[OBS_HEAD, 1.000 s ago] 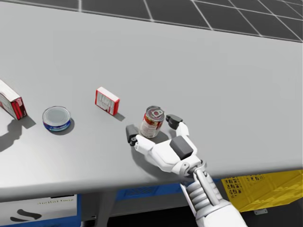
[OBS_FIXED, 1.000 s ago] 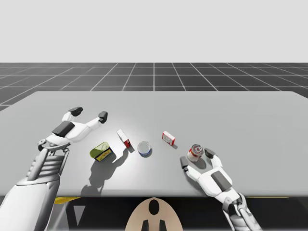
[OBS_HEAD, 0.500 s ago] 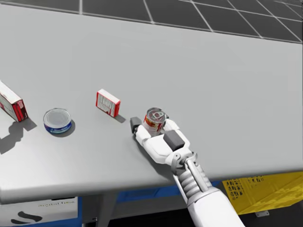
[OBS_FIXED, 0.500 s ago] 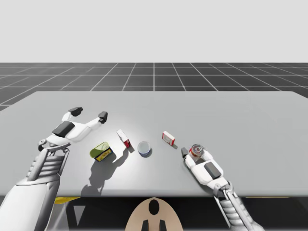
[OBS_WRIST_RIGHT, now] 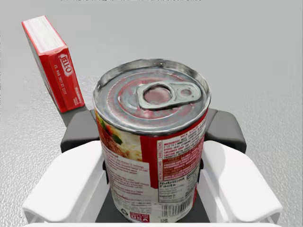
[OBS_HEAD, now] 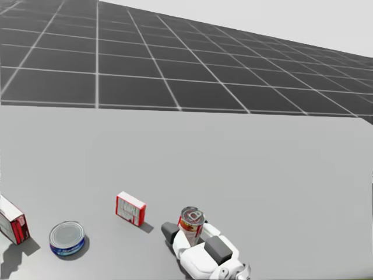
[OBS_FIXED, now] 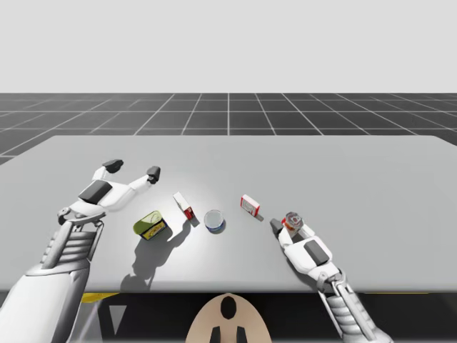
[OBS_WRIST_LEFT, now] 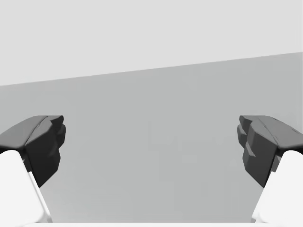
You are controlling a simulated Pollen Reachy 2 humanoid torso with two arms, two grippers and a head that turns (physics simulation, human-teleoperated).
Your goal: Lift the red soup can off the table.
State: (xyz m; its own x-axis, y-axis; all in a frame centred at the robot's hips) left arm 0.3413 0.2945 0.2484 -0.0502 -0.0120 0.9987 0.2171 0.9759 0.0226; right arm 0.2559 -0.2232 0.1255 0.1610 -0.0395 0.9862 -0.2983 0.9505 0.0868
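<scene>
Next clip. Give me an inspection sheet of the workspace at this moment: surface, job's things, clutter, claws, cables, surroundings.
Surface: grey table, flat and plain.
Job's things: red soup can, upright, pull-tab lid on top.
Clutter: small red box near the can but apart from it; blue round tin; red-and-white box; green flat tin.
Claws: right claw shut on the red soup can, gripping it from two sides; left claw open, holding nothing, over the table.
Cables: nothing seen.
Surroundings: dark gridded floor beyond the table.

A simulator scene: plain grey table [OBS_FIXED: 357, 164] on dark gridded floor [OBS_FIXED: 228, 107].
</scene>
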